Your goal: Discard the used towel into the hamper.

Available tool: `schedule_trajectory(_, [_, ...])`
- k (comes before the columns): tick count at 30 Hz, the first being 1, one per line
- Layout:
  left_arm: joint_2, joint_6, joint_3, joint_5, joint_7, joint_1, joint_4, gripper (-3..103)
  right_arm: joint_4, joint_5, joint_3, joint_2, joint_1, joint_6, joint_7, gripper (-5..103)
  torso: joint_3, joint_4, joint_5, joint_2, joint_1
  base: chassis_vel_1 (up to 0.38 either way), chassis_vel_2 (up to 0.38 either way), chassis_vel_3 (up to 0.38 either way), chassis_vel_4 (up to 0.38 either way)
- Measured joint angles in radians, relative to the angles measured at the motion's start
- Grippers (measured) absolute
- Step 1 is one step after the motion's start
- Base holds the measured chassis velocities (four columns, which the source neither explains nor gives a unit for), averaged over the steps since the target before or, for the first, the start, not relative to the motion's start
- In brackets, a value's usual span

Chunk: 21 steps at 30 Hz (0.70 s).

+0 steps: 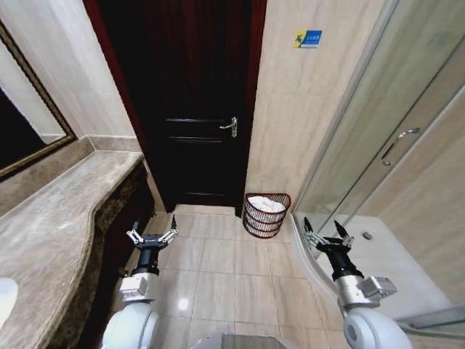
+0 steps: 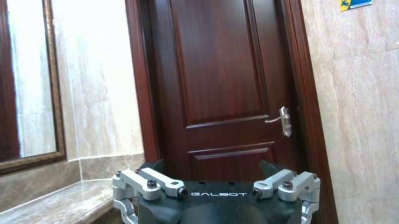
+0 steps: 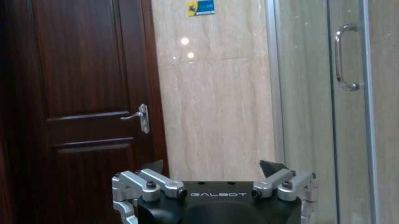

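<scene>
In a tiled hotel-style bathroom, the robot's left tool (image 1: pixel 152 237) hangs low at about 7 o'clock in the head view, fingers spread wide and holding nothing, beside the dark front of the marble bench (image 1: pixel 58 218). The right tool (image 1: pixel 328 236), at about 5 o'clock, is likewise wide and empty, poised over the curved edge of the shower tray (image 1: pixel 392 269). Both point ahead toward the dark wooden door (image 1: pixel 196 94), likely a neutral carry posture with no grasp under way. Between the 2 tools and farther off, the hamper (image 1: pixel 266 215) stands on the floor tiles against the wall just right of the door frame, near 10 o'clock from the right tool. White cloth, apparently the towel (image 1: pixel 267 204), lies inside its rim, which suggests the discard is done. The glass shower door (image 3: pixel 339 93) closes off the right.
</scene>
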Motion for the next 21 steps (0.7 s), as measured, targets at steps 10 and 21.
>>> schedule_trajectory(10, [0.000,0.000,0.000,0.000,0.000,0.000,0.000,100,0.000,0.000,0.000,0.000,0.000,0.000,0.000,100,0.000,0.0002,-0.0004,0.000,0.000,0.153,-0.095,-0.100,0.152])
schedule_trajectory(21, [0.000,0.000,0.000,0.000,0.000,0.000,0.000,100,0.000,0.000,0.000,0.000,0.000,0.000,0.000,100,0.000,0.0001,-0.0001,0.000,0.000,0.105,-0.114,-0.103,0.111])
